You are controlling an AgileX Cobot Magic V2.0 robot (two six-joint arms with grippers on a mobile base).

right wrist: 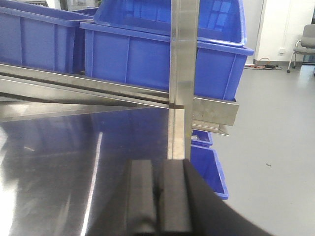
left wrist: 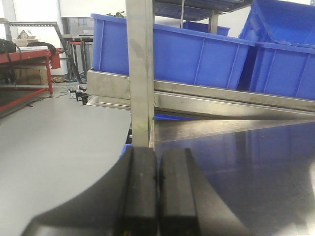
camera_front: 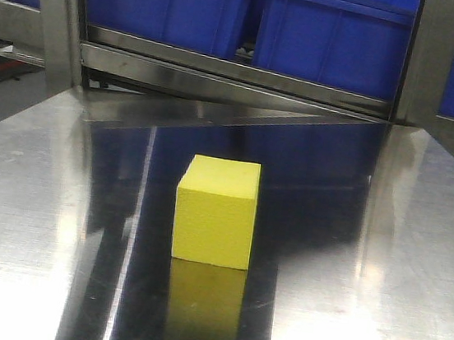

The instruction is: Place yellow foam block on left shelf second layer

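The yellow foam block [camera_front: 215, 211] stands alone on the shiny steel table [camera_front: 363, 278], near its middle, seen only in the front view. Neither gripper shows in that view. In the left wrist view my left gripper [left wrist: 158, 177] is shut, its black pads pressed together with nothing between them, low at the table's left edge in front of a steel upright [left wrist: 140, 73]. My right gripper [right wrist: 157, 189] is likewise shut and empty at the table's right edge, facing another steel post [right wrist: 182, 78]. The block is out of both wrist views.
Behind the table a steel shelf rail [camera_front: 239, 72] carries blue plastic bins [camera_front: 327, 33]. More blue bins [left wrist: 197, 54] fill the shelf in the left wrist view. A blue bin [right wrist: 209, 167] sits on the floor at right. A red-framed bench [left wrist: 29, 64] stands far left.
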